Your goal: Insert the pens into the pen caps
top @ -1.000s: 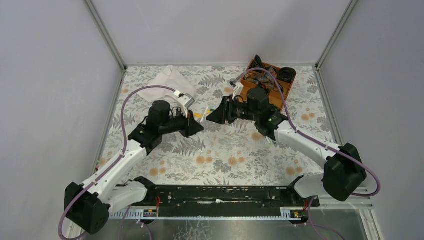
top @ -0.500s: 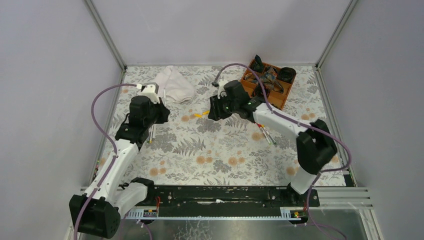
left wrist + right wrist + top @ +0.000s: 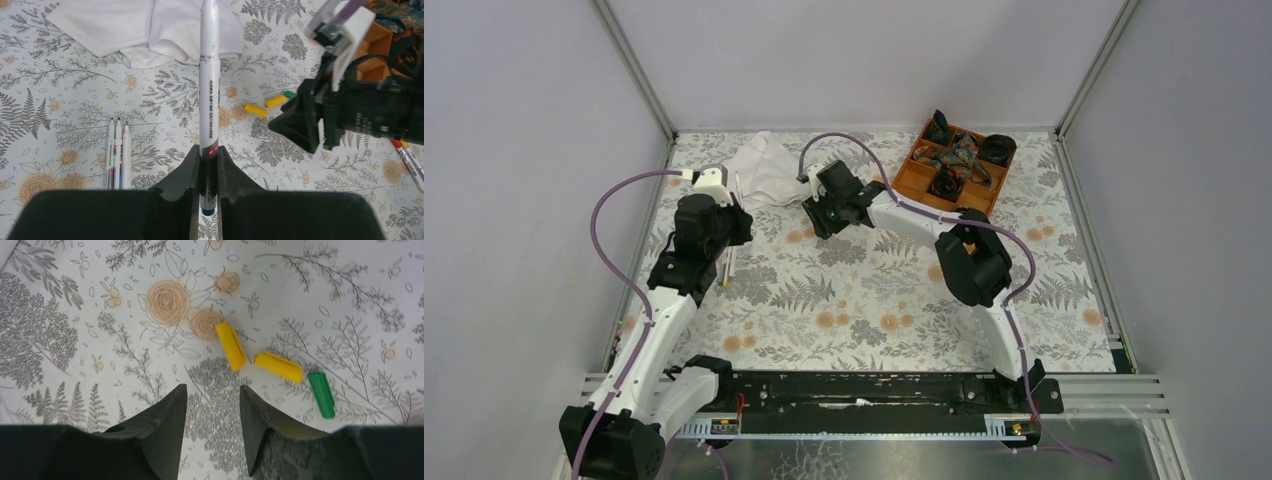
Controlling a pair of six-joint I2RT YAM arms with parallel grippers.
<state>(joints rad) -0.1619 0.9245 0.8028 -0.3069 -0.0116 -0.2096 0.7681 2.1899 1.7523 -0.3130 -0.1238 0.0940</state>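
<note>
Pen [image 3: 209, 90] in left pincer [image 3: 208, 151]; right pincer [image 3: 212, 390] spread nr caps [image 3: 231, 346].

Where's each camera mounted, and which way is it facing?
Top external: high behind the near edge, looking down on the table; left arm and right arm show.
Left wrist: looks across toward the white cloth; left gripper clamps a pen.
Right wrist: faces down at yellow caps and a green cap; right gripper open.
Shared: both wrist views show those caps.

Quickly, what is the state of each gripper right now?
Left gripper: closed, holding a white pen.
Right gripper: open, holding nothing.
</note>
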